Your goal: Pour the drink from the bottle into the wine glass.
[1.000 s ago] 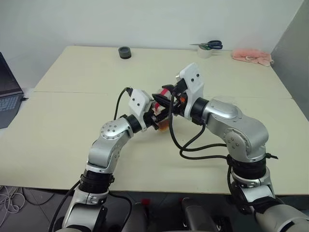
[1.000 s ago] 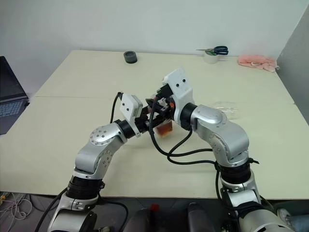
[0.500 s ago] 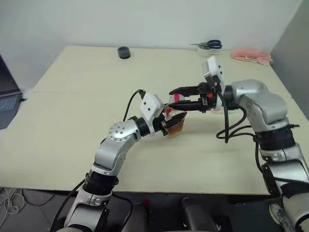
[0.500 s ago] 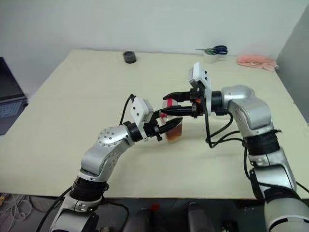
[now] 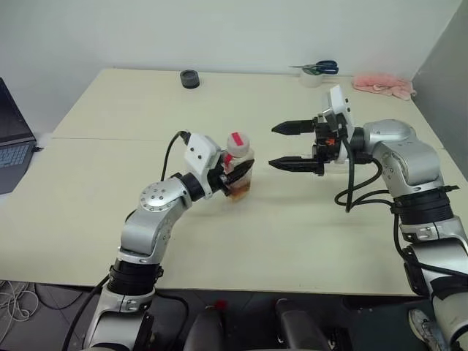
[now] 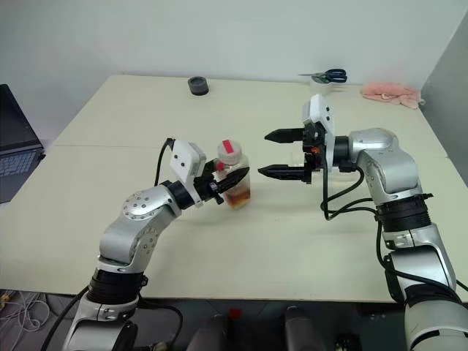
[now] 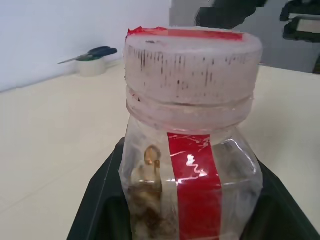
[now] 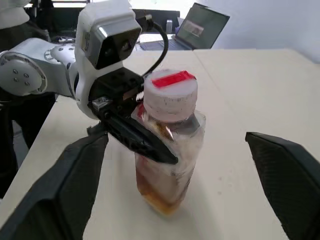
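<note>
Holding the bottle upright mid-table, nearer the front edge, my left gripper clamps its thin plastic body. It looks light, slippery and easily squeezed. My right gripper hangs wide open beside the cap, my next grip.

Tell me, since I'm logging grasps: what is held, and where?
The left gripper clamps the small clear red-striped plastic bottle around its body. The right gripper holds nothing.

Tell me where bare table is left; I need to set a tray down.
Free: the wide cream table between the black tape roll and the laptop, and the near edge. Crowded: the middle, around the clear red-striped bottle and open right gripper.
</note>
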`<state>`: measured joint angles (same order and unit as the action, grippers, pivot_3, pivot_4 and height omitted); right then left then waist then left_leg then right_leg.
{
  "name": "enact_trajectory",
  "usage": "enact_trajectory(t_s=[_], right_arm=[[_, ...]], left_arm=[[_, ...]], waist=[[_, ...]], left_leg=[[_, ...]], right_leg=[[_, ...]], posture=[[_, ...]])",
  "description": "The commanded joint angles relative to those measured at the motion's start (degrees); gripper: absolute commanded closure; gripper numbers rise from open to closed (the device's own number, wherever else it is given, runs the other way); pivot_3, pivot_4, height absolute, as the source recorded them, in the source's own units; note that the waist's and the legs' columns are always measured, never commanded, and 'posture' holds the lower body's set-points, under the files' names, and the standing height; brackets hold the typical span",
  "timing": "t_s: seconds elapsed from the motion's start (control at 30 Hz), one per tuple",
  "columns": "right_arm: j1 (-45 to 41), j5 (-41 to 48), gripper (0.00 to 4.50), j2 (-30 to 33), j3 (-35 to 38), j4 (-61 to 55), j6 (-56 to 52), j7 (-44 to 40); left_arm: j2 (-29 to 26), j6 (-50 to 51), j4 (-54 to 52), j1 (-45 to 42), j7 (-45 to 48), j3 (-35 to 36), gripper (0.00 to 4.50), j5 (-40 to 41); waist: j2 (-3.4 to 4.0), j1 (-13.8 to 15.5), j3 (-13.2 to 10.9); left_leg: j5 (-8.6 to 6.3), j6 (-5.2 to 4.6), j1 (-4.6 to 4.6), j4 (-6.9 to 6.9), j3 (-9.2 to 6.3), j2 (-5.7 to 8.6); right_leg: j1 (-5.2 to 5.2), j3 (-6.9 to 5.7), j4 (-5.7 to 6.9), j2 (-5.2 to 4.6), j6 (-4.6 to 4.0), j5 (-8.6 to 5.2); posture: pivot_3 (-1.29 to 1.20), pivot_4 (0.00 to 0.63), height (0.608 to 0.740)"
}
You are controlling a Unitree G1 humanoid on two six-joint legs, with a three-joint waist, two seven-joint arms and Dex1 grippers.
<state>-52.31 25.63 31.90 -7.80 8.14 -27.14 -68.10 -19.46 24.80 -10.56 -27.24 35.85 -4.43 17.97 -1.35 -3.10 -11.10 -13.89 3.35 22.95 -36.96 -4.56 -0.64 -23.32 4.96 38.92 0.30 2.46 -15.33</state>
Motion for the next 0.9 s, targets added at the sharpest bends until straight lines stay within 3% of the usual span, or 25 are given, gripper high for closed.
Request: enact_trajectory(t_s=[0.03,0.3,0.5,0.9], right_arm=[[2.0,2.6,0.0,-0.8,3.8,-9.8,-6.2,7.3],[6.9,3.8,0.0,-7.7,3.7,-24.3,-17.2,24.4],[5.6,0.5,0.0,-13.2,1.5,-24.3,-19.4,33.5],[3.9,-6.9,0.0,-18.4,0.1,-17.8,-14.6,41.5]], left_arm=[[0.6,-1.5,-0.7,-1.5,0.6,0.0,2.68,0.4],[1.2,-2.0,-0.4,-1.1,1.0,-0.3,2.68,0.2],[1.5,-2.0,-0.4,-1.2,1.1,-0.5,2.68,0.1],[1.6,-2.7,-0.1,-1.1,0.8,-0.4,2.68,-0.2]], waist=[[0.0,0.1,0.0],[0.01,-0.1,0.0],[0.0,0.0,0.0],[0.01,-0.1,0.0]], left_leg=[[0.0,0.0,0.0,0.0,0.0,0.01],[0.0,0.0,-0.02,0.01,-0.04,-0.04],[0.01,0.01,-0.02,-0.01,-0.02,-0.02],[0.01,0.01,-0.02,0.01,-0.01,-0.02]], right_leg=[[0.0,0.0,0.0,-0.01,0.0,0.0],[-0.01,-0.01,0.06,0.04,0.0,0.0],[-0.01,0.0,0.06,0.04,0.0,0.0],[-0.02,0.0,0.05,0.05,-0.01,0.0]], posture=[[0.0,0.15,0.74],[0.0,0.15,0.74],[0.0,0.15,0.74],[0.0,0.15,0.74]])
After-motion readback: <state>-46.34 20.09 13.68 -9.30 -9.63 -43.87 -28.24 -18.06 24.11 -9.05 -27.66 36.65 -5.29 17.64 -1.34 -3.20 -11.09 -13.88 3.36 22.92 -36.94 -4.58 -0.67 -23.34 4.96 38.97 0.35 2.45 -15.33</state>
